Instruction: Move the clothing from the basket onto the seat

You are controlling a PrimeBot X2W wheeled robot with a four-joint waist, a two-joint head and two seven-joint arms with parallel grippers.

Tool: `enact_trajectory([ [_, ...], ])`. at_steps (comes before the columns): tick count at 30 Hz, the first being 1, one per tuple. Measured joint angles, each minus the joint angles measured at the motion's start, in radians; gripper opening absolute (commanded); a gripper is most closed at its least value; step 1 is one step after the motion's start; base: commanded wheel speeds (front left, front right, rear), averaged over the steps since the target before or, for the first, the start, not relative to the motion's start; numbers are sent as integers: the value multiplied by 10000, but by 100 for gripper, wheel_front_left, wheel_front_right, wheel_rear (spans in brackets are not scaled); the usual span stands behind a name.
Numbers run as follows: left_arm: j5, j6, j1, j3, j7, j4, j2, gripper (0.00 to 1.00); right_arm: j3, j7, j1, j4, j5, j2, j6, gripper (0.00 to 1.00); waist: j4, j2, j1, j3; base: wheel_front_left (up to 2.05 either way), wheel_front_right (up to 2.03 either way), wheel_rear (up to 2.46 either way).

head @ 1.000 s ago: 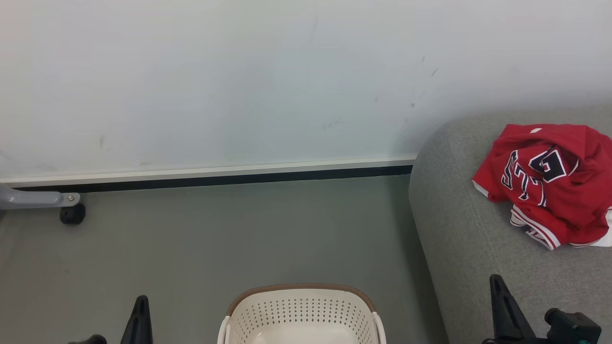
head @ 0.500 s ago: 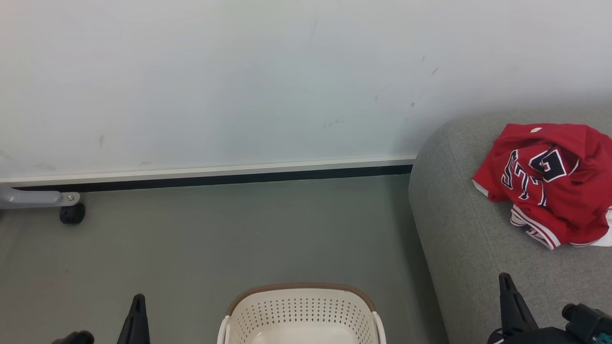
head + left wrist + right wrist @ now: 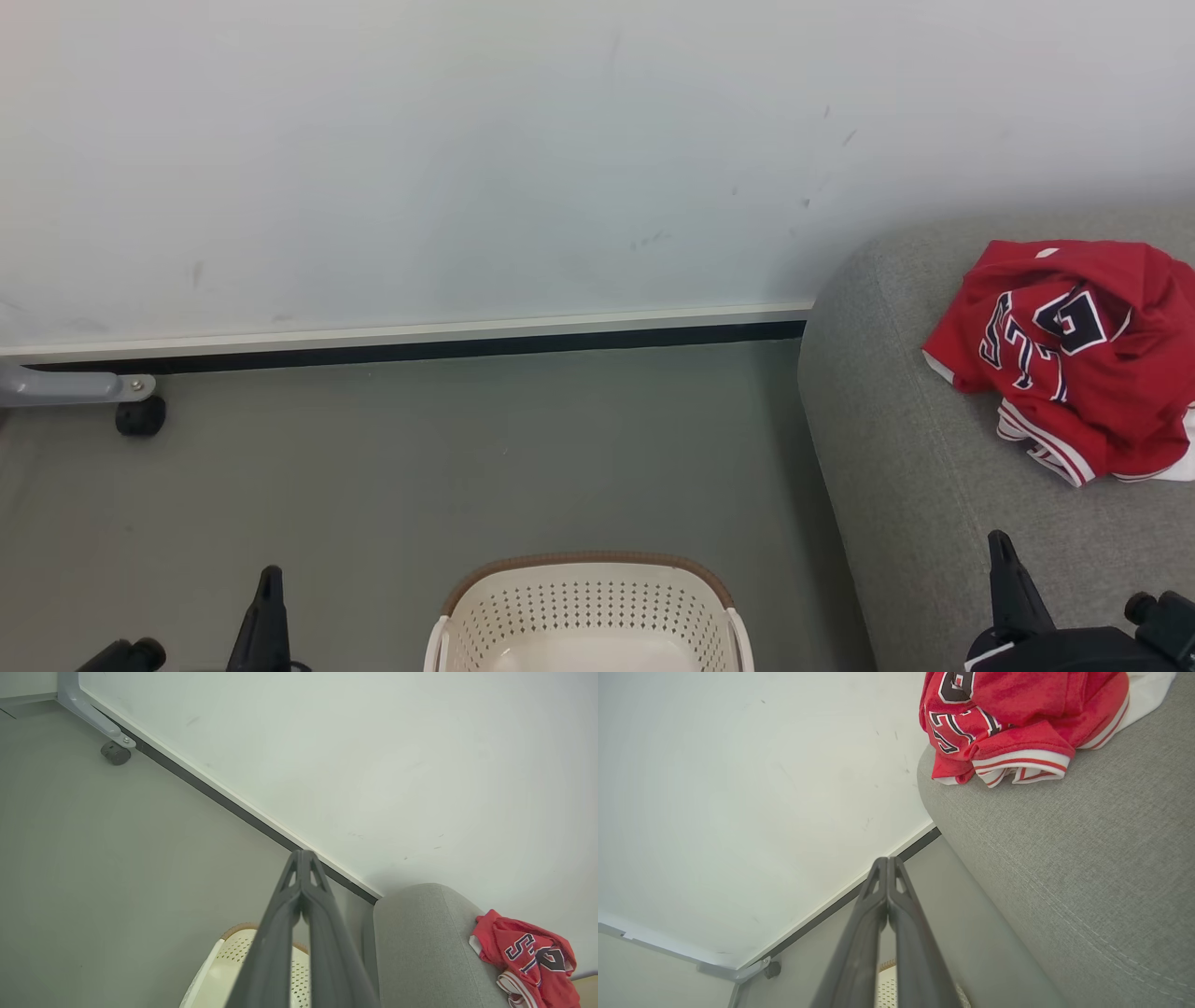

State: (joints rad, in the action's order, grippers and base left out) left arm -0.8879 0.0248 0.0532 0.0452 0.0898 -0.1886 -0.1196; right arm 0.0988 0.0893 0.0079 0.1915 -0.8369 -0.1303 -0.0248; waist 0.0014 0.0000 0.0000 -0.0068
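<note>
Resting clothing (image 3: 1074, 355) (crumpled) beyond right end effector (image 3: 999, 546)

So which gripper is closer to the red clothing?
The right gripper, over the sofa where the clothing lies; the left gripper is over the floor.

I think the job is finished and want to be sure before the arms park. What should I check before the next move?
1. Clothing lies on the seat: ok.
2. Basket emptied: the part in view holds nothing, but its near part is cut off: cannot tell.
3. Left gripper shut, holding nothing: ok.
4. Right gripper shut, holding nothing: ok.
5. Right gripper apart from the clothing: ok.
</note>
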Motion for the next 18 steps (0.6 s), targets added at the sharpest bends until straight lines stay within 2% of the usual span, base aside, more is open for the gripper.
enact_trajectory([
  [18, -1923, -362, -319, -370, -548, -238, 221, 0, -654, -548, -212, 238, -2090, 226, 368, 0, -4, 0, 0, 21, 0, 0, 0],
])
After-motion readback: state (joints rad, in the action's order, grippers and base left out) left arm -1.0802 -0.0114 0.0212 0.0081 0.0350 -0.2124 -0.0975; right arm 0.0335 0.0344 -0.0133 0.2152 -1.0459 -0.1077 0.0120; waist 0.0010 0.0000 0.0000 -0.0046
